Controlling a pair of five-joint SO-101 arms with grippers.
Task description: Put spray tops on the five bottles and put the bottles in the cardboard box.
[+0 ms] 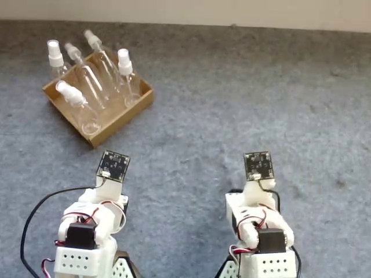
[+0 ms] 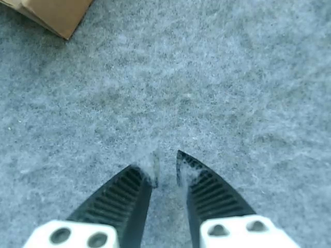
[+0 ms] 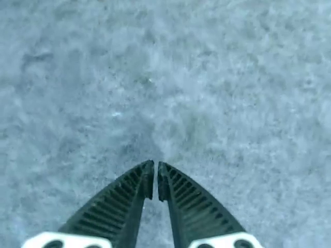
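Note:
The cardboard box [image 1: 124,119] sits at the far left of the grey carpet, and its corner [image 2: 57,15] shows in the left wrist view. Several clear bottles [image 1: 95,87] lean inside it, each with a white spray top [image 1: 123,58]. My left gripper [image 2: 165,164] hovers over bare carpet nearer than the box, shut down to a slim gap with nothing in it. My right gripper [image 3: 156,170] is shut on nothing, its tips almost touching above bare carpet. Both arms are drawn back at the near edge, the left arm [image 1: 110,168] and the right arm [image 1: 258,165].
Grey carpet [image 1: 243,92] covers the whole surface. A pale wall strip [image 1: 232,11] runs along the far edge. A black cable [image 1: 35,214] loops beside the left arm's base.

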